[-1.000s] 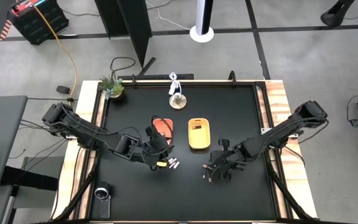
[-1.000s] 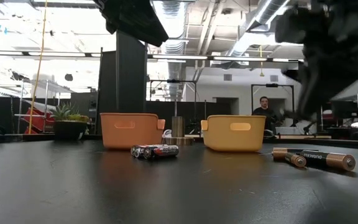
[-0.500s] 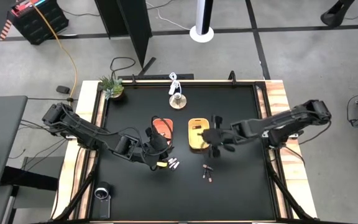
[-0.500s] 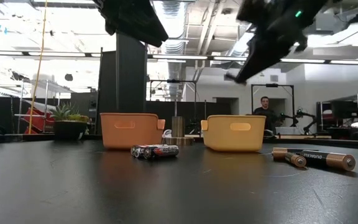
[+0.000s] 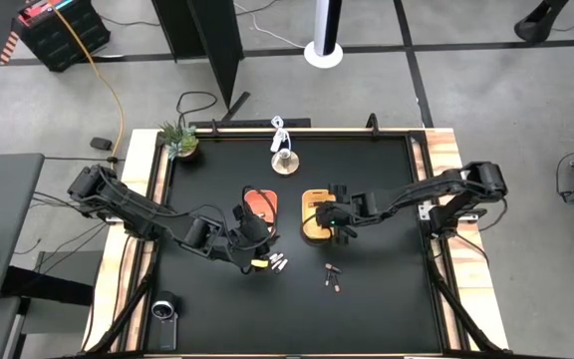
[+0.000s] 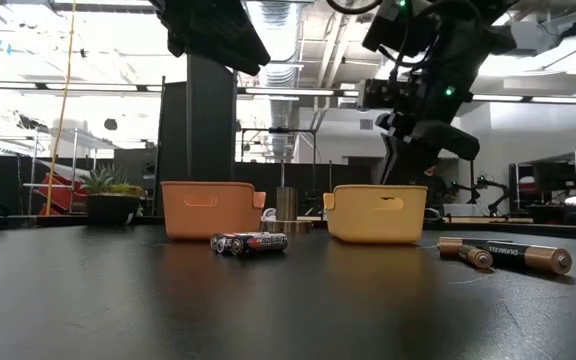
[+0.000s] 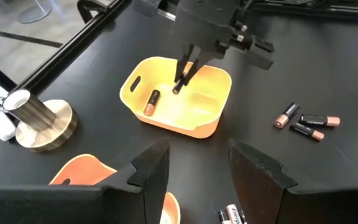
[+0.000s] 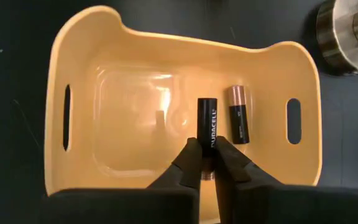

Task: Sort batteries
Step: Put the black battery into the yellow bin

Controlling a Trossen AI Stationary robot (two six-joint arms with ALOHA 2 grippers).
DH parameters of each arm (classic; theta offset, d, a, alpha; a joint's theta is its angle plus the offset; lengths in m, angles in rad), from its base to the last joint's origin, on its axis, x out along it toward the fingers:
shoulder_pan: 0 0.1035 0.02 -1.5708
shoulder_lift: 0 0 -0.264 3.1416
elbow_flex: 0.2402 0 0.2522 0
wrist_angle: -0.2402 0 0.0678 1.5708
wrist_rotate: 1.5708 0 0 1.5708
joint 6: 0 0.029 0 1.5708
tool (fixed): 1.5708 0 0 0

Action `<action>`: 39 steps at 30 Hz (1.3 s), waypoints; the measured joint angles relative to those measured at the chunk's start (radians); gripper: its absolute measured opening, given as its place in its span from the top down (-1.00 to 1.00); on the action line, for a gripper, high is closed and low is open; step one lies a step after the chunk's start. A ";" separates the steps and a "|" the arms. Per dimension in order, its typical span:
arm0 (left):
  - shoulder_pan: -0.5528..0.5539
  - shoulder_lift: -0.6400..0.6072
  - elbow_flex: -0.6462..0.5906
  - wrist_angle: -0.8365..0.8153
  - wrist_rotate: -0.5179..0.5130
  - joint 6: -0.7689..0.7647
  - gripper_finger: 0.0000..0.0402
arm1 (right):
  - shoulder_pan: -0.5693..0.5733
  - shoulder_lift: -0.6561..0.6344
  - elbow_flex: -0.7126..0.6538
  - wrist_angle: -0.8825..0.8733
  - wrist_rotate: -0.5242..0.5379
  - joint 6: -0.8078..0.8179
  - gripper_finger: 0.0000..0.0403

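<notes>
Two arms reach over the black table (image 5: 387,289), and only one holds anything. The right gripper (image 8: 207,163) hangs above the yellow tray (image 8: 104,74), its fingers clamped on a dark battery (image 8: 206,124) that points down into the tray. One copper-topped battery (image 8: 238,122) already lies flat on the tray floor, just beside the held one. From the left wrist view the same grip shows plainly: the right gripper (image 7: 182,78) pinches the dark battery (image 7: 180,83) over the yellow tray (image 7: 210,127), with the lying battery (image 7: 150,102) near the tray's handle end.

From above, the right gripper (image 5: 339,215) sits over the yellow tray (image 5: 308,234), while the left gripper (image 5: 254,239) waits near the orange tray (image 5: 261,202), its fingers spread apart and holding nothing. Just beside it a few silvery batteries (image 5: 280,263) lie in a loose cluster on the table. Farther toward the front edge, three dark batteries (image 5: 334,276) rest together, well apart from either tray.

At table height, the orange tray (image 6: 208,208) and yellow tray (image 6: 378,212) stand side by side, the silvery batteries (image 6: 248,242) in front of the first and the dark, copper-ended batteries (image 6: 508,255) off to the side. A small potted plant (image 5: 178,138) stands at a far corner, and a metal weight (image 5: 285,161) sits behind the trays.
</notes>
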 joint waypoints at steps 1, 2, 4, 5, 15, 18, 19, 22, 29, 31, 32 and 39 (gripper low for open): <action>0.000 0.000 0.000 0.000 0.000 0.000 0.22 | 0.000 0.001 0.002 0.001 0.000 -0.004 0.76; 0.000 0.000 0.000 0.000 0.000 0.000 0.22 | -0.001 0.002 0.005 0.002 0.000 -0.005 0.72; 0.000 0.000 0.000 0.000 0.000 0.000 0.22 | -0.001 0.002 0.016 0.003 0.000 -0.005 0.63; 0.000 0.000 0.000 0.000 0.000 0.000 0.22 | -0.001 0.002 0.023 0.004 0.000 -0.005 0.59; -0.007 0.000 0.000 0.001 0.000 -0.005 0.22 | 0.009 -0.001 0.078 -0.021 0.001 -0.025 0.23; -0.016 0.000 0.000 -0.008 0.001 -0.032 0.22 | 0.032 -0.020 0.095 -0.048 0.001 -0.047 0.17; -0.020 0.000 0.000 -0.019 0.005 -0.048 0.22 | 0.043 -0.032 0.101 -0.053 0.001 -0.057 0.17; -0.029 0.009 0.000 -0.044 0.024 -0.089 0.22 | 0.095 -0.082 0.104 -0.077 0.000 -0.078 0.17; -0.038 0.086 -0.001 -0.038 0.061 -0.098 0.22 | 0.256 -0.158 0.104 -0.152 -0.021 -0.002 0.17; -0.038 0.115 -0.001 -0.034 0.089 -0.086 0.22 | 0.307 -0.161 0.104 -0.172 -0.021 0.047 0.17; -0.038 0.127 -0.001 -0.029 0.098 -0.086 0.22 | 0.332 -0.158 0.104 -0.184 -0.022 0.076 0.18; -0.032 0.163 -0.001 0.004 0.109 -0.059 0.22 | 0.458 -0.122 0.103 -0.212 -0.085 0.388 0.18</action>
